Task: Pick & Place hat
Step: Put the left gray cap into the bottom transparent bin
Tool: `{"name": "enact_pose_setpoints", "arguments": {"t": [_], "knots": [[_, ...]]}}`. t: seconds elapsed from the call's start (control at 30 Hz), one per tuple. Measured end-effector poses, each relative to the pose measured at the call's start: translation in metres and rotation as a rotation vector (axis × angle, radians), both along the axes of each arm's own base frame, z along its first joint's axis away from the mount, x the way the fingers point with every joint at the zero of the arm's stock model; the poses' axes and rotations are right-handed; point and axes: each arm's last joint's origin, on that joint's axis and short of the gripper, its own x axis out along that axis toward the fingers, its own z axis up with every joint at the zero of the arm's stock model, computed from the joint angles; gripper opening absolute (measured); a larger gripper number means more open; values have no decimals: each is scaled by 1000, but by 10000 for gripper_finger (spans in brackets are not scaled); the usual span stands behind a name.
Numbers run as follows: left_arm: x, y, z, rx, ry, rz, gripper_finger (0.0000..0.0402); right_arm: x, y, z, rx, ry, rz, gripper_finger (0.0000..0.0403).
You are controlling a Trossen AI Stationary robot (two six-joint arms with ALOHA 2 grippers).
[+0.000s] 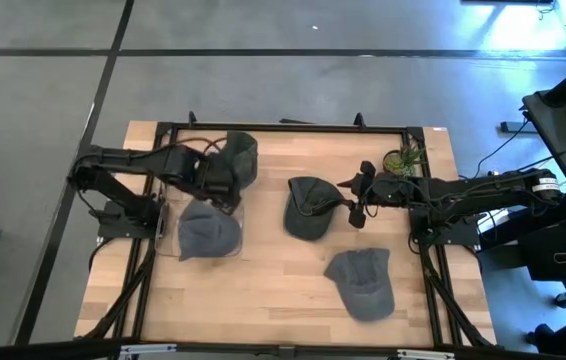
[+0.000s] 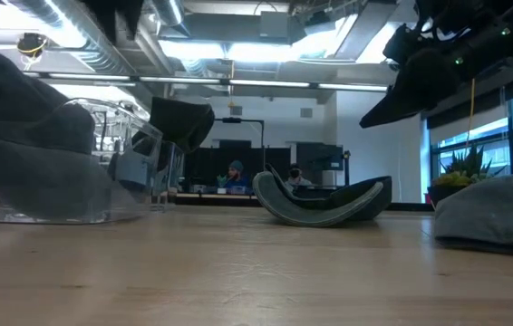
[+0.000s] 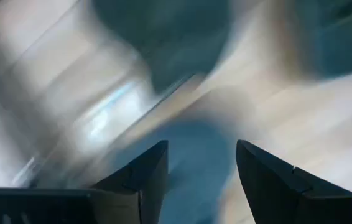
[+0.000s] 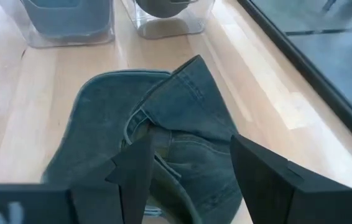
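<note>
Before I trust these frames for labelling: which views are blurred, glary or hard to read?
Left wrist view: heavily motion-smeared, only the left gripper reads sharply. Low view: bright ceiling lights and window backlight, the near grey hat soft and out of focus. High view: glare patch on the floor at top right, table evenly lit. Right wrist view: crisp on the denim hat.

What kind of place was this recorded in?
Probably an open-plan lab or office workspace: a wooden table in a black frame on bare grey floor, exposed ceiling ducts, people at desks behind.
</note>
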Motion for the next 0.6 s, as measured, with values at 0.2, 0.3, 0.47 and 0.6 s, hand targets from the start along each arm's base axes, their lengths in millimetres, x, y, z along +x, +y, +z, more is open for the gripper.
{"name": "enact_pose_setpoints", "arguments": {"t": [0.2,0.3,0.47,0.6], "knots": [[-11,-17,-19,-48,21,88,181,0,-1,-1,1,5,-5,211],[-9,-24,-35,-53,37,96,178,1,-1,-2,2,12,-5,211],[-15,-28,-46,-87,129,74,176,2,-1,-4,6,21,-8,211],[-23,-25,-50,-53,162,15,178,3,-1,-4,5,14,-8,211]]}}
